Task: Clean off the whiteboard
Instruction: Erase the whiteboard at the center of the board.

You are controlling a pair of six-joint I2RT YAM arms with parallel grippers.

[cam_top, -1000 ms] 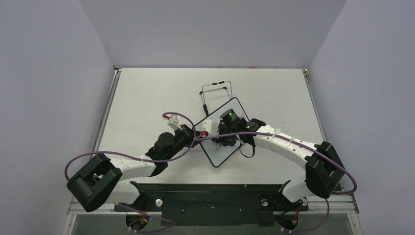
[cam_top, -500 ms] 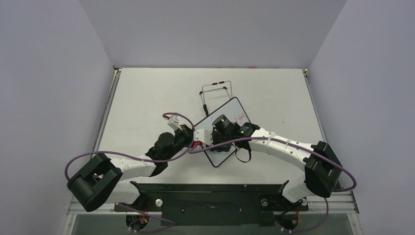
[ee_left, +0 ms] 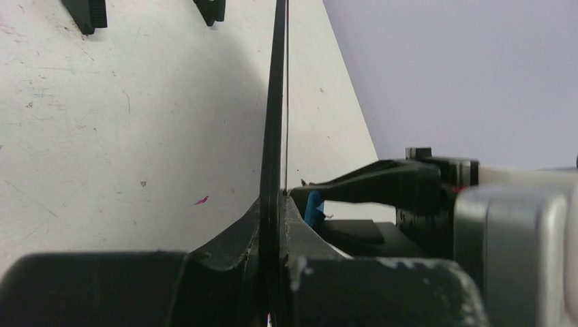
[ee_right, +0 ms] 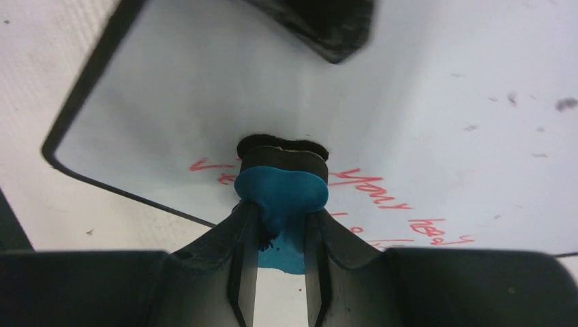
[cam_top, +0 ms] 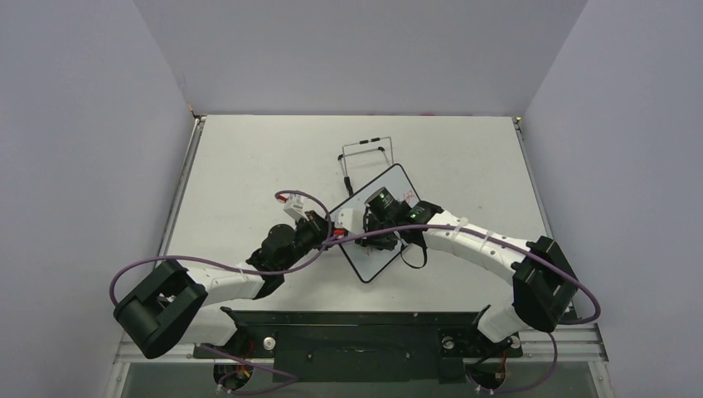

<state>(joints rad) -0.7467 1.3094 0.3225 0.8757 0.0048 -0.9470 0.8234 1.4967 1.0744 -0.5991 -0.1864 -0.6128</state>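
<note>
The small white rectangular whiteboard with a thin black rounded-corner frame (cam_top: 370,259) sits on the pale surface (cam_top: 249,166) just on the near side of the black wire stand (cam_top: 365,150). We cannot tell whether it lies flat or is tipped up slightly. The left gripper (ee_left: 272,204) is pressed together on the board's left edge, steadying it. The right gripper (ee_right: 281,211) pinches a small blue eraser (ee_right: 281,187) with its dark felt against the board face. Over the last second we see that eraser slide away from the stand and then come part of the way back toward it, so we judge a wiping stroke is underway. The red handwriting (ee_right: 388,201) beside the eraser remains, so the erasing is far from finished.
</note>
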